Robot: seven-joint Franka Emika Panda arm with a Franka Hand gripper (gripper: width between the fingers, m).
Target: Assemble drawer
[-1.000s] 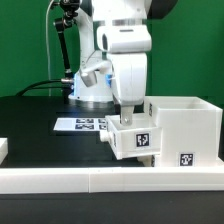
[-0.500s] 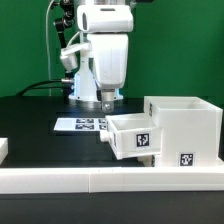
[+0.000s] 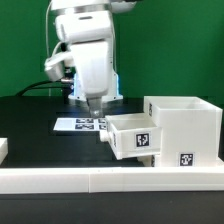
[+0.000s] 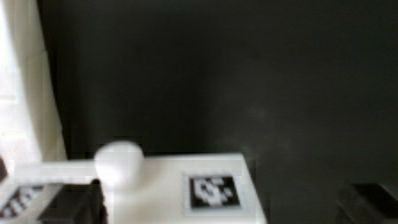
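The white drawer casing (image 3: 185, 128) stands at the exterior view's right. A small white tray (image 3: 130, 135) with a square tag sticks out of its lower opening toward the left. My gripper (image 3: 97, 103) hangs above the table, just left of the tray and apart from it, holding nothing. In the wrist view a white tagged tray face (image 4: 214, 190) and a round white knob (image 4: 116, 160) lie between my dark fingers (image 4: 71, 208), which stand wide apart. A white piece (image 3: 3, 148) at the far left edge is mostly cut off.
The marker board (image 3: 85, 124) lies flat on the black table behind my gripper. A long low white border rail (image 3: 100, 178) runs along the table's front edge. A white strip (image 4: 22, 90) runs along one side of the wrist view.
My arm has moved to the exterior view's left and risen away from the tray. The tray stays partly inside the casing.
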